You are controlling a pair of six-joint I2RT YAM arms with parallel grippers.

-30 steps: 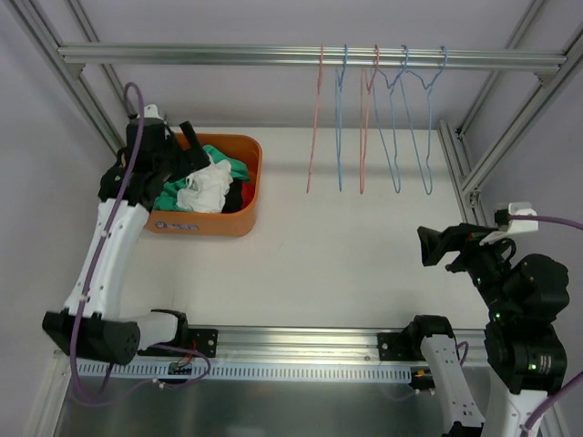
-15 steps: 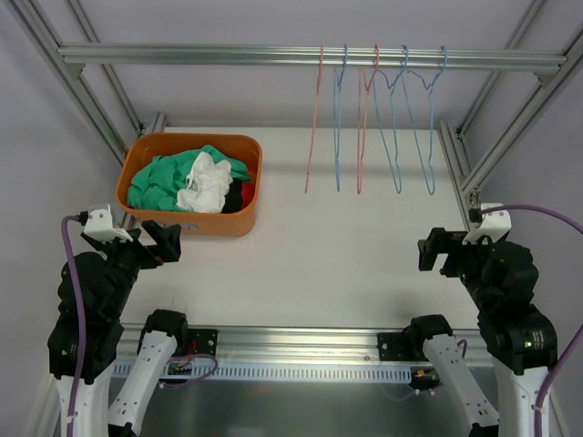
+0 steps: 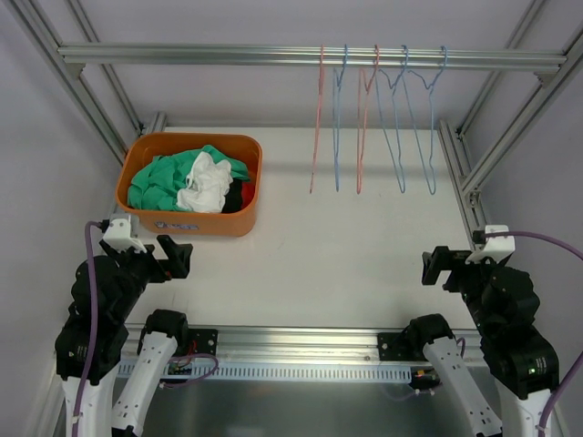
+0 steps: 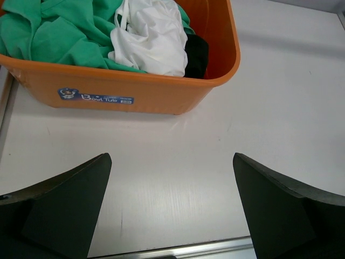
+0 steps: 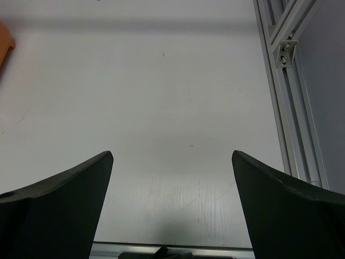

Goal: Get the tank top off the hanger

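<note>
Top view: both arms sit back at the near edge. L arm [image 3: 109, 291] is on the left, R arm [image 3: 501, 300] on the right, well apart. Both sets of jaws are wide open, holding nothing. Orange tub [image 3: 196, 221] stands far-left on the white surface [image 3: 328, 246]. Pink & blue wire hangers [image 3: 369, 118] hang in a row on the overhead rail [image 3: 228, 55], far right. Only this view shows the hangers and rail.

L wrist view gives the tub close up. A white piece w/ thin straps, prob. the tank top [image 4: 153, 38], lies in the tub, off the hangers. It rests on green cloth [image 4: 54, 32], w/ a black item [image 4: 197, 51] just beside it at the right. A blue label [image 4: 96, 97] on the near wall is readable only here. Dark fingers [image 4: 64, 210] sit at both lower corners, spread, above bare surface and clear of the tub.

R wrist view: fingers [image 5: 280, 210] spread the same way over plain surface. A metal frame bar [image 5: 285, 81] runs along the right edge, and a sliver of orange shows at the far left. No cloth visible.

Vs 1 s ago: L arm was stretched out w/ its jaws at the tub's far-left rim; it's now pulled back to the near edge. R arm is drawn in slightly nearer its base. Clothes in the tub look unchanged.
</note>
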